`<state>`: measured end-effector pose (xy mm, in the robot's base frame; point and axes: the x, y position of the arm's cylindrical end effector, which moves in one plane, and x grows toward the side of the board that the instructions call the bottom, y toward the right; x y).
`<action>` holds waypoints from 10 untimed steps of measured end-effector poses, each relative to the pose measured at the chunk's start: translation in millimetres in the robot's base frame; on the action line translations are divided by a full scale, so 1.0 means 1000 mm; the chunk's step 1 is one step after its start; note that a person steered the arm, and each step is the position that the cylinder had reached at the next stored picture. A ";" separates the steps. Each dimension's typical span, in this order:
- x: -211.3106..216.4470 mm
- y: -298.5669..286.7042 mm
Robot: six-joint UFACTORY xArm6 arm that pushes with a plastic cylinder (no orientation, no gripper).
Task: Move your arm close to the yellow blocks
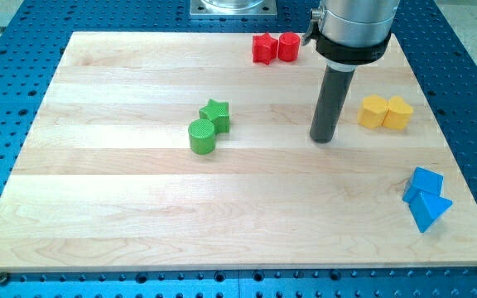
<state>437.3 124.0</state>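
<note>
My tip (323, 139) sits near the yellow blocks (385, 112) by the bench's (139, 215) right edge, not touching. Task approx done; maybe a bit closer. No pincer on this rig, so no state to tell.

My tip (324, 139) rests just left of two yellow blocks (385, 112).

My tip (324, 138) stands on the board (122, 223), just left of the two touching yellow blocks (385, 112). Red pair (275, 47) lies at top, green pair (208, 127) left of centre, blue pair (426, 199) bottom right.
</note>
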 end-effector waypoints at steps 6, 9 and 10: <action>0.004 0.027; 0.002 0.051; 0.002 0.054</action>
<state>439.4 177.9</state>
